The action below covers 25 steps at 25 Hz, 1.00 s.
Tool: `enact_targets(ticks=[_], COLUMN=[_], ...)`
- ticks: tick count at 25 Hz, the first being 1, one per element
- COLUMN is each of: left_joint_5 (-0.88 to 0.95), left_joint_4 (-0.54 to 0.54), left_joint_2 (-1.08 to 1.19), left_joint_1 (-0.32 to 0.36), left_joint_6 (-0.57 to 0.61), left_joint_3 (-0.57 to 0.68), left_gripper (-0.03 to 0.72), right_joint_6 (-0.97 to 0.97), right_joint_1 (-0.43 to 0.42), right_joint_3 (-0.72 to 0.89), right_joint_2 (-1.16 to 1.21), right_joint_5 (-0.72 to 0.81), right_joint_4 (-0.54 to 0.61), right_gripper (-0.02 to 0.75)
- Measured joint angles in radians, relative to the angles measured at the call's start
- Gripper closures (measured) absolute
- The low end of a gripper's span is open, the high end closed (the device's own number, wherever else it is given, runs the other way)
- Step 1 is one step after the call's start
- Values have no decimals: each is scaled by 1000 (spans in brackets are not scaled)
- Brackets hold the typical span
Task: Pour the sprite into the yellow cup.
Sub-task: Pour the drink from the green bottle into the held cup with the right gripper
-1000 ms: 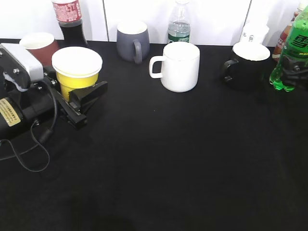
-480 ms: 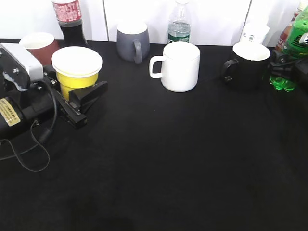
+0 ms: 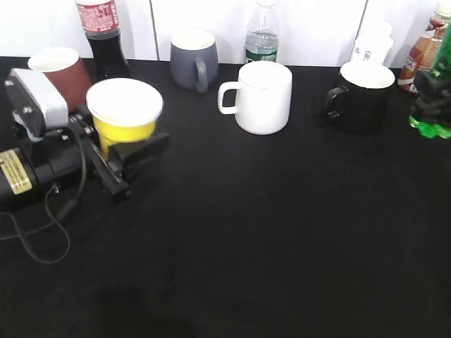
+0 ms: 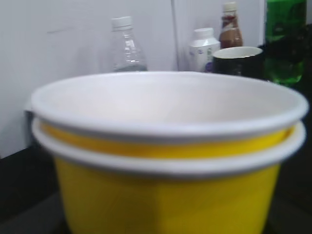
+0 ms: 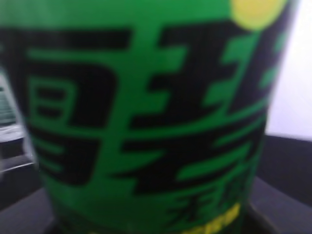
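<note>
Tabletop (image 3: 246, 232) in black, with a white handled ceramic mug (image 3: 258, 96) near its middle as landmark. Well left of the mug, the left end effector (image 3: 130, 156) clasps a small yellow paper cup with white rim (image 3: 125, 115). Far right of the mug, at the frame edge, the right end effector (image 3: 431, 98) grips a translucent green plastic sprite bottle (image 3: 437, 91) around its lower body. Judgement: both should meet near the mug, cup level, bottle tipped slowly over the rim. The bottle's green label fills the right wrist view with bold dark blurred characters I cannot read; a yellow dot sits above.
</note>
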Motion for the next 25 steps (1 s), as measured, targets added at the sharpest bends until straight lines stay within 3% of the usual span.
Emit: enact_targets(ticks=[3, 8, 11, 16, 22, 25], left_joint_5=[0, 0, -1, -1, -1, -1], left_joint_4=[30, 23, 21, -11, -53, -55], left_joint_2=[-1, -1, -1, -1, -1, -1], left_joint_1=[-21, -132, -156, -157, -157, -157], left_joint_6=[-14, -14, -14, -14, -14, -14], left_joint_3=[0, 0, 0, 0, 0, 0], left_gripper=[208, 208, 208, 208, 208, 208], right_joint_6=[0, -116, -258, -633, -1095, -1230], right_joint_1=[87, 433, 544, 569, 570, 570], right_joint_3=[52, 19, -86, -187, -278, -278], right_joint_2=[-169, -196, -152, -32, -23, -23], right_joint_5=[142, 295, 367, 403, 385, 384], right_joint_4=[-32, 56, 63, 64, 188, 188], right_gripper=[307, 308, 308, 308, 309, 309])
